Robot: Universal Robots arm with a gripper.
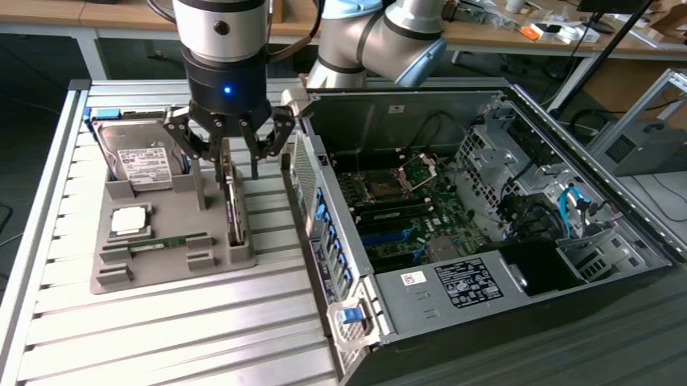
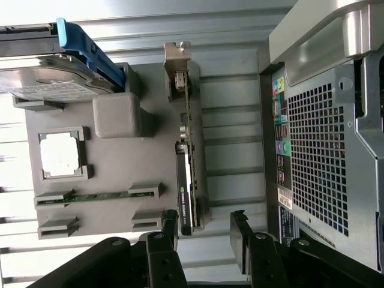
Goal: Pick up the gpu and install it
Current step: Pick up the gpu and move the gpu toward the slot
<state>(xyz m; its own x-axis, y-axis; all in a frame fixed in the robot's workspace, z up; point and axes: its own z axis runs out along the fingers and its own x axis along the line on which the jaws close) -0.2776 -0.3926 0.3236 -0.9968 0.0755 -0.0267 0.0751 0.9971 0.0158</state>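
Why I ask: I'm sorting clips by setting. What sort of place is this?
Probably a robotics lab: an opened computer case beside a grey parts fixture on a slatted metal bench, cluttered desks behind.

Lighting is even and diffuse from overhead. The ribbed counter (image 1: 193, 322) returns pale glare, washing to white in the wrist view. The computer case (image 1: 408, 121) interior is clearly visible.

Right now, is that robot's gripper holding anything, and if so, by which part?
Nothing is held. The gripper is open, poised just above the gpu, which stands on edge in the gray holder.
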